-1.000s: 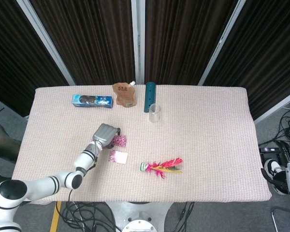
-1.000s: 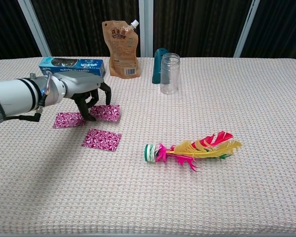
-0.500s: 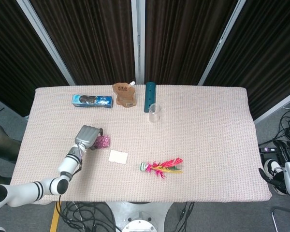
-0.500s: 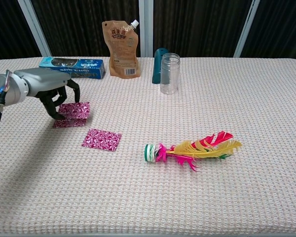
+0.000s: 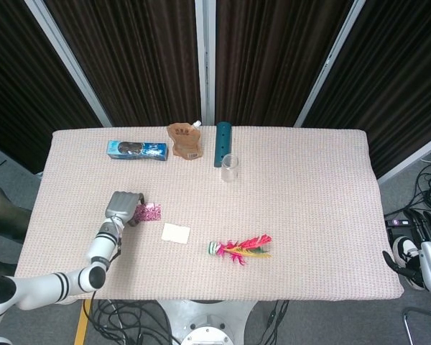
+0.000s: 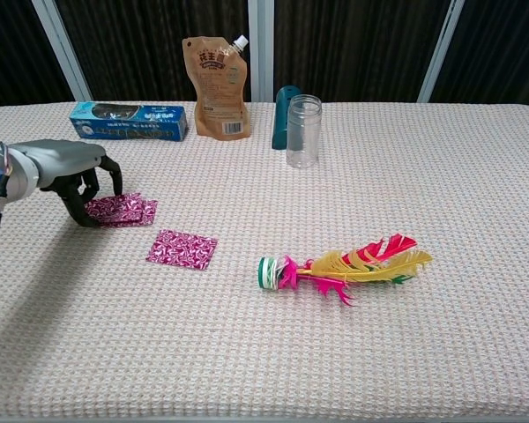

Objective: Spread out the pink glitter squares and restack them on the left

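Two pink glitter squares [image 6: 125, 211] lie overlapped on the left of the table, seen in the head view as a small pink stack [image 5: 150, 213]. My left hand [image 6: 63, 171] arches over their left edge with curved, spread fingertips touching them; the same left hand [image 5: 123, 206] shows in the head view. A third glitter square [image 6: 182, 248] lies flat and alone to the right, and glares white as the single square [image 5: 176, 233] from above. My right hand [image 5: 422, 243] hangs off the table's right end, fingers apart, holding nothing.
A feather shuttlecock [image 6: 339, 263] lies near the table's middle. Along the back stand a blue box [image 6: 129, 120], a brown spout pouch [image 6: 216, 87], a teal cylinder [image 6: 284, 115] and a clear jar [image 6: 303, 131].
My left hand moved left, taking one pink square with it. That square now lies partly over the leftmost one. The single square and the right hand stayed put.
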Available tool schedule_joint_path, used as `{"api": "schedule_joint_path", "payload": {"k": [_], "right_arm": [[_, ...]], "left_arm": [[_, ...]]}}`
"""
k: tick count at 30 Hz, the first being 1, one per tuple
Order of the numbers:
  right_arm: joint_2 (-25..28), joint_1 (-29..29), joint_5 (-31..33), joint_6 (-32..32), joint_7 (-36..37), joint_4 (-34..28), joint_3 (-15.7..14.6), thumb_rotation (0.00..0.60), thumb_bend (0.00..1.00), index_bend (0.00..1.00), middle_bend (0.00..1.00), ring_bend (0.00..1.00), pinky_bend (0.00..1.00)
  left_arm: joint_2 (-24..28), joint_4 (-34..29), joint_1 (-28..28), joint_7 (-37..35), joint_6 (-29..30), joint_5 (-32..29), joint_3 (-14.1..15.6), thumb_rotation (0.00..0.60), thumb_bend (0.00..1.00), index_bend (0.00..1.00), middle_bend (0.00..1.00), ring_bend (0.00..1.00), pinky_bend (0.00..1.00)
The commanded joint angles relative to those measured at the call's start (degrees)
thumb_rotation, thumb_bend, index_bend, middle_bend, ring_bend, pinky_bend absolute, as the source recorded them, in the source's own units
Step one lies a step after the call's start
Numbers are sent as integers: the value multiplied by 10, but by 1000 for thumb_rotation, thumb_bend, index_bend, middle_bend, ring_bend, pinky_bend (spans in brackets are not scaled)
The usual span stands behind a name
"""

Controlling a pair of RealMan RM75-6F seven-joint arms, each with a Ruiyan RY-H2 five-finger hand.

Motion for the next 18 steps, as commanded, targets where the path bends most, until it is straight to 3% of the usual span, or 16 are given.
{"api": "schedule_joint_path", "payload": {"k": [1, 18], "right_arm": [[1, 0, 1, 0, 0, 0, 0, 381, 195, 83, 83, 0, 0], [0, 0, 6, -4, 4, 5, 0, 383, 194, 83, 83, 0, 0]], "left_arm": [[-6, 7, -3, 1, -3, 0, -2, 600, 299, 414, 879, 910, 868], [-12, 5, -9, 20, -4, -12, -1, 600, 298, 390, 878, 910, 868]]}}
